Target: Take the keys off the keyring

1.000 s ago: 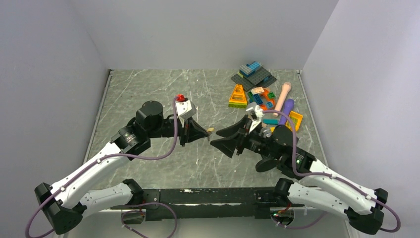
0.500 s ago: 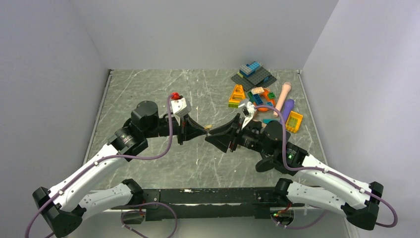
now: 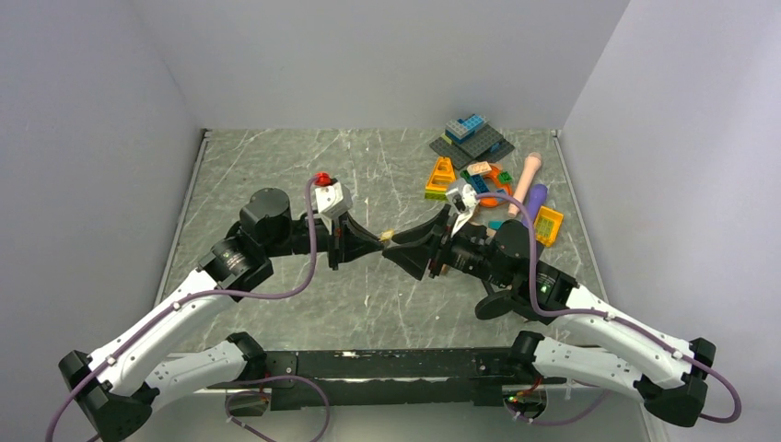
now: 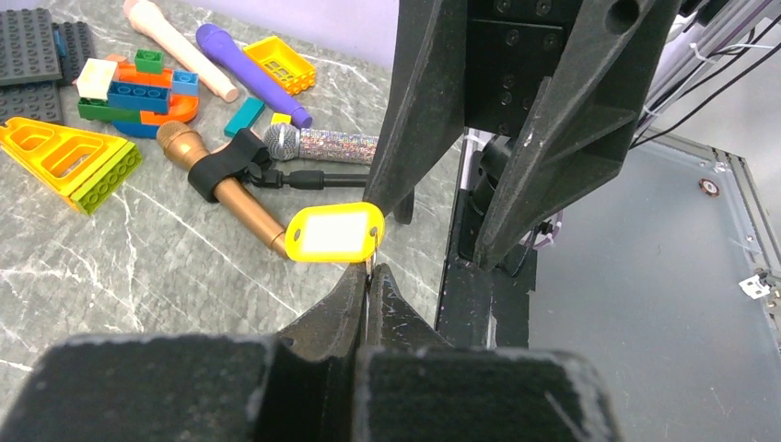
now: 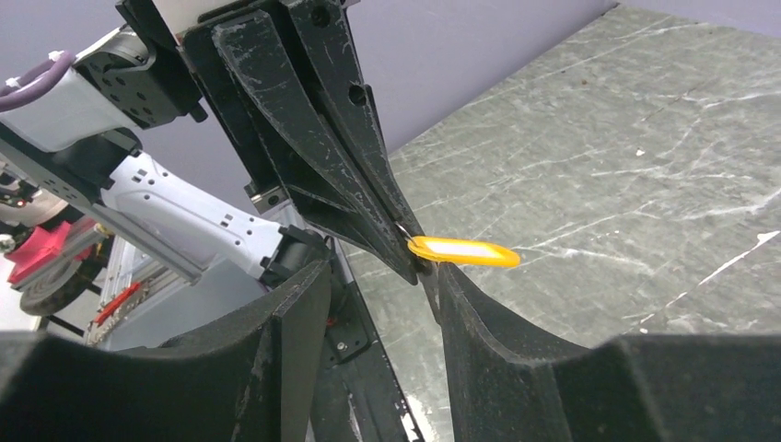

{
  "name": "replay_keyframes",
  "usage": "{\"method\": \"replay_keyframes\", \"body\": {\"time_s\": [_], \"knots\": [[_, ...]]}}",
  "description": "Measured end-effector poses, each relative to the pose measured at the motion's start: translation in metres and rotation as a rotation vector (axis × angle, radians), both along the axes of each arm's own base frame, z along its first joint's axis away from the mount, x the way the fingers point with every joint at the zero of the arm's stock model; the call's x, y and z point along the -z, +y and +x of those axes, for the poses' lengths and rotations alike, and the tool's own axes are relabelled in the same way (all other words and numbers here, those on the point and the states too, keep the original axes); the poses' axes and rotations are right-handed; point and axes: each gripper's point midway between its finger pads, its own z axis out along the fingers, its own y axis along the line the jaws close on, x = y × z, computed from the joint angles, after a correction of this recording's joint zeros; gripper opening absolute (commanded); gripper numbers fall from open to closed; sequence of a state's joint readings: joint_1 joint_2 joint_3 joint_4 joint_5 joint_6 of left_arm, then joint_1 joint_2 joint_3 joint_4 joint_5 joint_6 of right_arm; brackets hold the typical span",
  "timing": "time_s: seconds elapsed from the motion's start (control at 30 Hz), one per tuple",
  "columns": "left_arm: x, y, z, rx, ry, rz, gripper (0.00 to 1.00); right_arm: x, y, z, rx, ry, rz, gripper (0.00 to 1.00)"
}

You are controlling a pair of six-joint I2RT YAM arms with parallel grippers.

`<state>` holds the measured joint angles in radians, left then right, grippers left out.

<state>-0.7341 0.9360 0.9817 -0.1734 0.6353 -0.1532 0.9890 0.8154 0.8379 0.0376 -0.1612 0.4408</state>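
My left gripper [image 4: 368, 269] is shut on a thin grey metal piece that looks like the keyring [image 4: 369, 264], pinched at its very tips. A yellow plastic tag [image 4: 333, 232] with a white label hangs from it, above the table's middle [image 3: 389, 237]. No brass key shows; it may be hidden between the fingers. My right gripper [image 5: 378, 269] is open and faces the left one. Its right finger [image 5: 479, 322] is right next to the tag [image 5: 463, 251] and the left gripper's tips [image 5: 410, 250]. Its left finger stands apart.
Toys lie at the back right: a gold toy microphone [image 4: 221, 189], a silver-headed one [image 4: 318, 145], a purple one [image 4: 253, 74], a yellow wedge [image 4: 64, 161], brick pieces and a grey baseplate [image 3: 472, 140]. A black round stand base [image 3: 502, 306] lies under the right arm.
The right gripper has moved left and up to the left gripper's tips and the tag. The left gripper has shifted slightly back-left and stays shut.
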Motion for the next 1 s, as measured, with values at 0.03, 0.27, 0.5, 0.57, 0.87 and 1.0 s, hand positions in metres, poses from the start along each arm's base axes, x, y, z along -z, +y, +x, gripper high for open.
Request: {"method": "replay_keyframes", "body": {"time_s": [0.03,0.27,0.5,0.57,0.87,1.0], "knots": [[-0.001,0.0,0.0,0.0,-0.002,-0.002,0.0,0.0,-0.001,0.0,0.003,-0.003,-0.001,0.51],[-0.002,0.0,-0.004,0.021,-0.001,-0.012,0.0,0.005,-0.002,0.0,0.005,-0.001,-0.027,0.46],[-0.001,0.0,-0.007,0.039,0.004,-0.015,0.0,0.013,0.003,0.002,-0.005,0.006,-0.05,0.43],[-0.002,0.0,-0.008,0.045,0.003,-0.017,0.0,0.014,0.004,0.002,-0.005,0.007,-0.051,0.43],[0.002,-0.004,-0.012,0.085,0.026,-0.011,0.0,0.004,0.006,0.0,-0.024,-0.018,-0.043,0.32],[0.005,-0.005,-0.013,0.098,0.034,-0.006,0.0,0.003,0.007,0.0,-0.03,-0.025,-0.047,0.26]]}}
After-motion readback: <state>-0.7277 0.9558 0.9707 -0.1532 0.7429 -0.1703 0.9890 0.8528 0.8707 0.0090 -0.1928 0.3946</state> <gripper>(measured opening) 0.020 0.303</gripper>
